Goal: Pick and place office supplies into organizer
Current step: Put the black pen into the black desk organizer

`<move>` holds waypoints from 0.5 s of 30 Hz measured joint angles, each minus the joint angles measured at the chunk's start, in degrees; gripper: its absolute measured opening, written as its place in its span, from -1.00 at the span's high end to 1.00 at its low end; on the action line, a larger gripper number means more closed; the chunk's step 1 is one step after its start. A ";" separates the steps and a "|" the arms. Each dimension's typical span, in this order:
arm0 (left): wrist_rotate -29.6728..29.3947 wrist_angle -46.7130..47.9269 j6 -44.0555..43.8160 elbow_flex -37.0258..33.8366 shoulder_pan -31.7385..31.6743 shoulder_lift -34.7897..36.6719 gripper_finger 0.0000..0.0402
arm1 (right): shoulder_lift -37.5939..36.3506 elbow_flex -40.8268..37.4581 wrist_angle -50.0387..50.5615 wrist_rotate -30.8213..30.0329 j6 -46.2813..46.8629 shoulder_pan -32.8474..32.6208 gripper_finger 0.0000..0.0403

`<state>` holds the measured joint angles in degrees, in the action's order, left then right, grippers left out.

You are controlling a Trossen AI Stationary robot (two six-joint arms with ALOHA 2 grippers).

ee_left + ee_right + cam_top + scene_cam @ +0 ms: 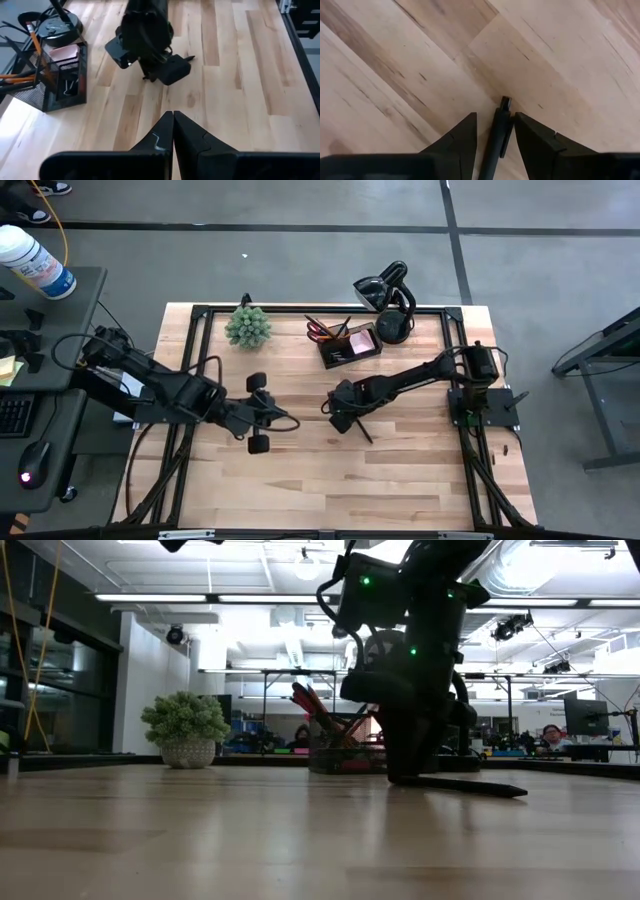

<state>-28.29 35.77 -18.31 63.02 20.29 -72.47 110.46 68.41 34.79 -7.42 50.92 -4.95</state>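
Note:
A black pen [495, 142] lies flat on the wooden table, just right of its middle [363, 431]. My right gripper [495, 120] points down over the pen's one end, open, with one finger on each side of the pen and along it; a narrow gap shows beside one finger. The low view shows this gripper [400, 772] down at the tabletop, the pen [470, 786] sticking out from under it. The black organizer [350, 343] stands at the far middle with orange pencils, red handles and a pink pad inside. My left gripper [173, 117] hovers shut and empty left of the middle.
A spiky green plant in a pot [247, 327] stands at the far left. A black curved-neck stand [392, 300] sits behind the organizer. Bare wood lies along the table's near half. Monitors and people show in the room beyond.

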 joint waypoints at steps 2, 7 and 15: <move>0.26 -0.04 0.00 0.00 -0.47 0.00 1.00 | 0.53 0.05 0.00 0.21 -0.19 0.02 0.42; 0.51 -0.13 0.00 0.00 -0.46 0.00 1.00 | 2.64 0.30 0.15 0.64 -0.54 -0.32 0.64; 0.61 -0.13 0.17 0.00 -0.44 0.00 1.00 | 3.21 0.31 -0.25 0.44 -1.05 -1.14 0.82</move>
<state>-27.68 35.64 -18.13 63.02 19.86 -72.47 113.67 68.72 34.54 -6.97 49.87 -6.09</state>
